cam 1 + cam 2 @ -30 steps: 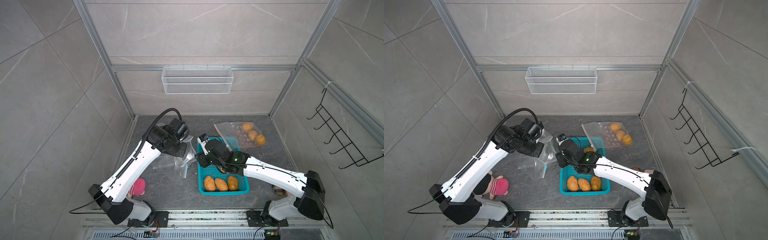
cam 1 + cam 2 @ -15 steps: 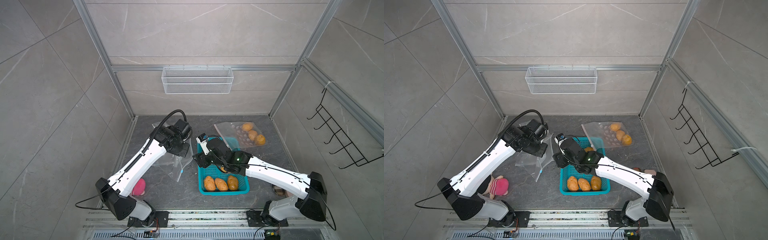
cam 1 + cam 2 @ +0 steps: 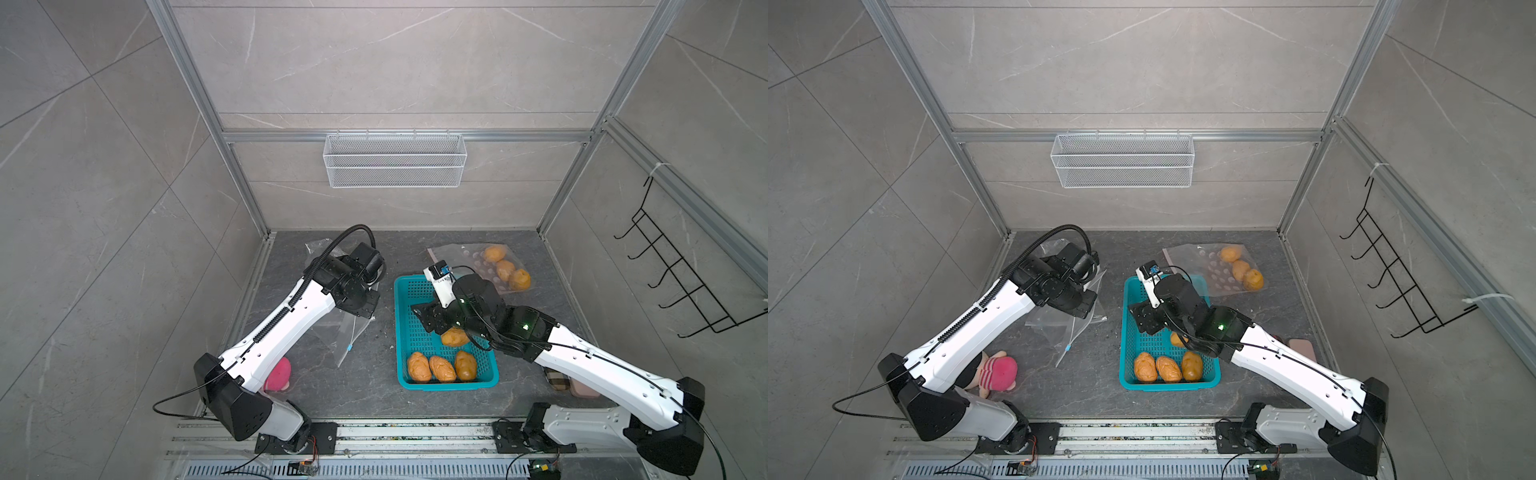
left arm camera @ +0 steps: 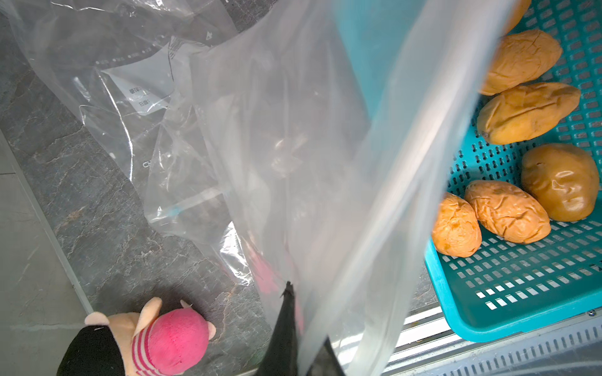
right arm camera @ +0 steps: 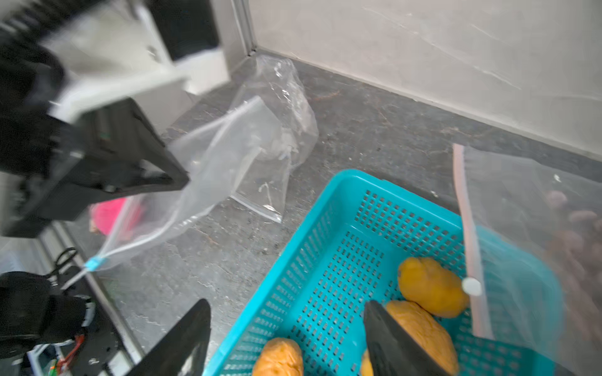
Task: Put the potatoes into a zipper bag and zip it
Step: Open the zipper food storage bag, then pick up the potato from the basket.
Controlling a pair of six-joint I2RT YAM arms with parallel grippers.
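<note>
Left wrist view: my left gripper (image 4: 303, 338) pinches the zipper bag (image 4: 325, 162) by its edge, apparently holding it up for loading. My right gripper (image 5: 286, 338) hangs spread over the potatoes (image 5: 430, 286) in the basket (image 5: 303, 234).

Wrinkled orange potatoes (image 3: 436, 368) in teal basket (image 3: 446, 385), clear zipper bag (image 3: 347, 332) hanging

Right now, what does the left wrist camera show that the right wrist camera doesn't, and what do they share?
Only the left wrist view: the printed label on the clear bag. Only the right wrist view: the open right hand, and a second bag with a pink zipper strip by the teal basket. Both: the basket, potatoes in it, the pink plush toy, and the clear bag pinched in the shut left hand.
</note>
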